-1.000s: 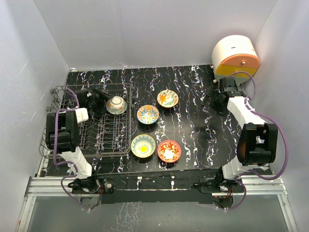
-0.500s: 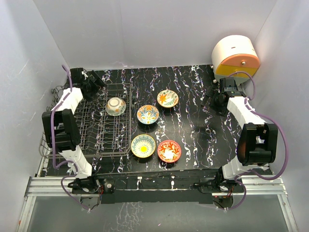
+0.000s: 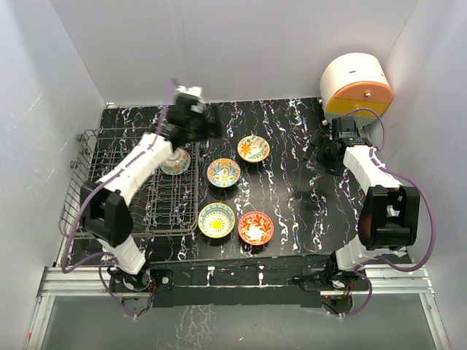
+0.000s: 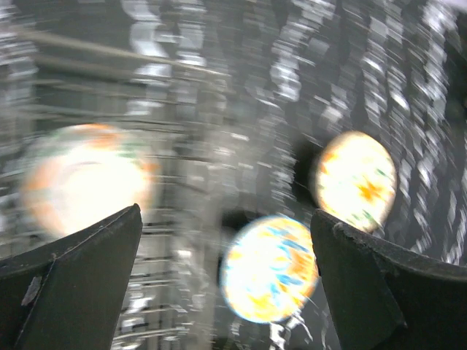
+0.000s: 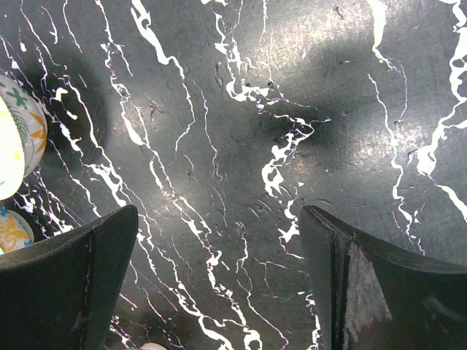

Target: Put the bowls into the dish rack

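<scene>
One bowl lies in the far right part of the dark wire dish rack; it shows blurred in the left wrist view. On the table stand an orange-flowered bowl, a blue and yellow bowl, a yellow bowl and a red-orange bowl. My left gripper hangs open and empty above the rack's far right corner, with two bowls below it. My right gripper is open and empty over bare table.
A round white and orange appliance stands at the back right corner. White walls close in the table on three sides. A bowl's edge shows at the left of the right wrist view.
My left arm went from beside the racked bowl to the rack's far left corner, then swung right over its far right corner. The bowl stays in the rack. The right arm is still.
</scene>
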Robot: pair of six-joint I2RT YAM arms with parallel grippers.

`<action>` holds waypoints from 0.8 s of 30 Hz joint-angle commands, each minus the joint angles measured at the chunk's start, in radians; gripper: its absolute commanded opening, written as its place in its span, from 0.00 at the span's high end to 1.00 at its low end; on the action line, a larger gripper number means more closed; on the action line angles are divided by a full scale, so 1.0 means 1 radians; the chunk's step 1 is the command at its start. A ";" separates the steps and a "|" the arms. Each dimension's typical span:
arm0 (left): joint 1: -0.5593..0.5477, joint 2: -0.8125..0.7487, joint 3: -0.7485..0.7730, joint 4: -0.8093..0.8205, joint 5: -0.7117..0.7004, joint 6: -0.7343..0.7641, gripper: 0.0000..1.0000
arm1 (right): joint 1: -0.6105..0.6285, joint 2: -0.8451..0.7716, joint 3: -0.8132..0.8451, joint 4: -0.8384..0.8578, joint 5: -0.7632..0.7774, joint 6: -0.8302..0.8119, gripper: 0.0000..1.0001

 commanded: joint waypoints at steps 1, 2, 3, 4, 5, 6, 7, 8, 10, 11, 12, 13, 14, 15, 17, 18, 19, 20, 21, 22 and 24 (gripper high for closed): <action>-0.276 -0.047 -0.002 -0.060 -0.121 0.121 0.03 | -0.006 -0.022 0.020 0.043 0.018 0.011 0.05; -0.318 -0.045 -0.026 -0.055 -0.136 0.155 0.04 | -0.006 -0.025 0.020 0.043 0.017 0.012 0.05; -0.353 -0.043 -0.046 -0.048 -0.142 0.171 0.04 | -0.007 -0.026 0.020 0.047 0.012 0.015 0.05; -0.375 -0.036 -0.066 -0.040 -0.141 0.184 0.05 | -0.009 -0.027 0.020 0.050 0.008 0.020 0.05; -0.391 -0.025 -0.085 -0.032 -0.140 0.198 0.06 | -0.009 -0.027 0.019 0.051 0.005 0.023 0.05; -0.405 -0.014 -0.103 -0.019 -0.142 0.213 0.08 | -0.009 -0.028 0.017 0.053 0.003 0.025 0.05; -0.414 0.000 -0.123 -0.004 -0.153 0.225 0.08 | -0.010 -0.029 0.015 0.055 0.001 0.027 0.05; -0.422 0.014 -0.136 0.011 -0.169 0.231 0.09 | -0.010 -0.030 0.010 0.055 0.000 0.027 0.05; -0.427 0.046 -0.154 0.043 -0.208 0.237 0.10 | -0.011 -0.033 0.003 0.057 -0.003 0.026 0.05; -0.427 0.062 -0.159 0.065 -0.230 0.238 0.11 | -0.011 -0.034 -0.001 0.057 -0.003 0.026 0.05; -0.427 0.077 -0.163 0.086 -0.250 0.241 0.12 | -0.013 -0.036 -0.005 0.057 -0.004 0.026 0.05; -0.427 0.093 -0.162 0.107 -0.265 0.252 0.13 | -0.014 -0.037 -0.007 0.057 -0.006 0.026 0.05; -0.429 0.116 -0.153 0.113 -0.276 0.259 0.15 | -0.016 -0.038 -0.010 0.056 -0.007 0.026 0.05; -0.429 0.138 -0.143 0.117 -0.275 0.267 0.17 | -0.017 -0.039 -0.012 0.056 -0.008 0.026 0.05; -0.436 0.175 -0.133 0.125 -0.263 0.282 0.23 | -0.019 -0.040 -0.012 0.056 -0.007 0.024 0.05; -0.441 0.186 -0.133 0.131 -0.263 0.289 0.24 | -0.020 -0.040 -0.012 0.054 -0.007 0.023 0.05; -0.447 0.195 -0.137 0.135 -0.266 0.292 0.26 | -0.021 -0.040 -0.011 0.055 -0.006 0.021 0.05; -0.451 0.200 -0.146 0.140 -0.269 0.291 0.28 | -0.022 -0.038 -0.011 0.055 -0.005 0.020 0.05; -0.455 0.205 -0.153 0.144 -0.274 0.288 0.29 | -0.023 -0.039 -0.011 0.054 -0.004 0.020 0.05; -0.457 0.208 -0.160 0.147 -0.279 0.285 0.32 | -0.023 -0.037 -0.011 0.055 -0.005 0.019 0.05; -0.460 0.210 -0.169 0.150 -0.287 0.283 0.40 | -0.025 -0.032 -0.012 0.057 -0.004 0.018 0.05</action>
